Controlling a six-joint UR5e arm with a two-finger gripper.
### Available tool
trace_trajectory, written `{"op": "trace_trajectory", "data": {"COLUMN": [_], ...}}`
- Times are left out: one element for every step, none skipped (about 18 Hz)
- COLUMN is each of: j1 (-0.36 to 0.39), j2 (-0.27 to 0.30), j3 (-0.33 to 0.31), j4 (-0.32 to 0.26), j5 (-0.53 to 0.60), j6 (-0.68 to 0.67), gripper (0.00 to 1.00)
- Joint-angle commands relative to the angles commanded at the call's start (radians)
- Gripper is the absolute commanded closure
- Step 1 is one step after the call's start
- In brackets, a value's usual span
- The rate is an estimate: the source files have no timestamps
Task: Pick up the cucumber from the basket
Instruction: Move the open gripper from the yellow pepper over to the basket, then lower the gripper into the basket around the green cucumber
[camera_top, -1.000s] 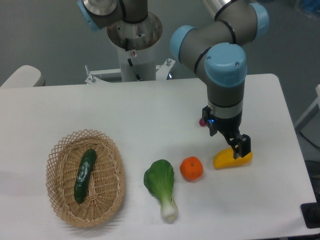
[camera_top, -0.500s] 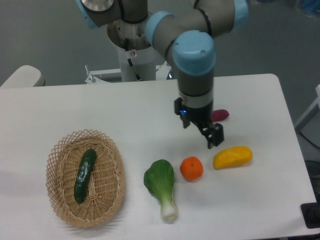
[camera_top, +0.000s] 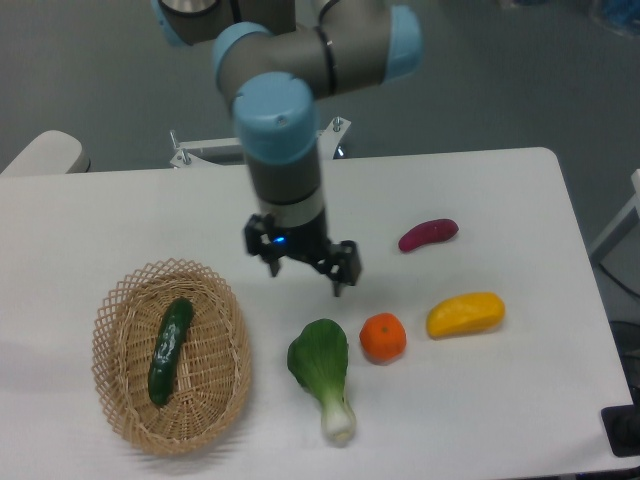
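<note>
Gripper (camera_top: 306, 274) hangs over bare table (camera_top: 120, 220), fingers spread apart, holding nothing, looks clear of the surface though height is hard to judge. Cucumber (camera_top: 169, 350) lies lengthwise in basket (camera_top: 215, 390), lower left. Bok choy (camera_top: 322, 368) just below the gripper.

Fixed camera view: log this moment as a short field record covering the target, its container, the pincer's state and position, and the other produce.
target: cucumber, lying lengthwise in the basket
container: basket, on the table's left side
pincer: pincer, open, empty, above the table between basket and bok choy
contact with target: none
other produce: bok choy, orange, yellow item, purple item
</note>
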Motion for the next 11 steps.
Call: {"op": "trace_trajectory", "data": {"j1": [-0.005,-0.011,-0.023,-0.038,-0.052,-0.066,-0.078,-0.089,-0.103,-0.117,-0.127], "j2": [-0.015,-0.029,-0.044,-0.058,-0.072,-0.089,-0.106,-0.124,-0.141,-0.156,-0.167], "j3": [0.0,-0.003,-0.003,-0.002,0.003,0.008,0.009,0.011,0.009,0.006,0.002], "j4": [0.015,0.031,0.049,0.067,0.081,0.091,0.106,0.123,0.136,0.146,0.153], "j5": [-0.046,-0.074,-0.078,-0.079,-0.082,-0.085,-0.085,-0.085,-0.085,-0.082,-0.082], "j6": [-0.018,-0.059,-0.093,-0.107,-0.109,-0.107,-0.106,-0.106,-0.112,-0.114,-0.112], "gripper": [0.0,0.0,0.0,0.0,0.0,0.0,0.0,0.0,0.0,0.0,0.0]}}
